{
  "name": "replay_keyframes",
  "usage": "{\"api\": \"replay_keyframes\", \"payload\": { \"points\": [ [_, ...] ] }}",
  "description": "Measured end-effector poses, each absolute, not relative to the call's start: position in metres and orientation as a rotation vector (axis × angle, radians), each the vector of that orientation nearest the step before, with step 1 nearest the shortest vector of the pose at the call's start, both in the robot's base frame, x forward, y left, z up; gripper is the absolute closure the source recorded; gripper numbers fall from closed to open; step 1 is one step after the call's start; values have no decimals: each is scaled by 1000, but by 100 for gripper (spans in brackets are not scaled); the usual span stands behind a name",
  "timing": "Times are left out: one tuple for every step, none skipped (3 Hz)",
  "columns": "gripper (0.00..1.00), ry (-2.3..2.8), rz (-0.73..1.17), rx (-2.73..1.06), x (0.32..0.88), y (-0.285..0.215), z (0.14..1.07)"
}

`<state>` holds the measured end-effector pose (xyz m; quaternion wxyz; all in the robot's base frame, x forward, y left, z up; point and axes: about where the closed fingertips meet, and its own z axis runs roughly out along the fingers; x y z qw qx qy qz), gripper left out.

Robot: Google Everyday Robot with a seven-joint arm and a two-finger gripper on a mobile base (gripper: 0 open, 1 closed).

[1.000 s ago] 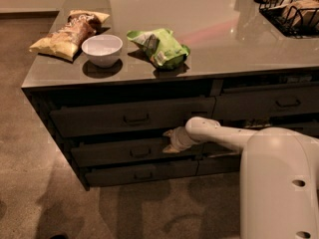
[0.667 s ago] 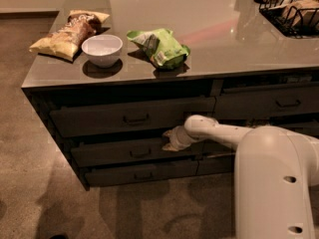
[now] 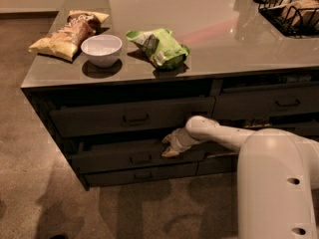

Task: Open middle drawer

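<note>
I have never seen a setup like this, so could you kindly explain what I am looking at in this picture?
This is a mobile robot with one white arm, seen by a single camera looking down at a grey counter; where that camera sits is not recorded. The arm ends in a hand, which is at the front of the middle drawer, right of its small handle. I cannot tell whether it grips anything. On the counter lie a chip bag, a white bowl, a green bag and, far right, a wire basket.

The gripper (image 3: 168, 146) sits before the middle drawer (image 3: 107, 158).
</note>
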<state>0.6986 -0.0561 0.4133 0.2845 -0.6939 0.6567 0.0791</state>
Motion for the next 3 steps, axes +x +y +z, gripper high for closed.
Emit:
{"api": "replay_keyframes", "payload": {
  "points": [
    [71,1757,212,-1856,699,-56,416],
    [44,1757,214,-1857,698,-55,415],
    [21,1756,218,-1860,697,-54,413]
  ]
}}
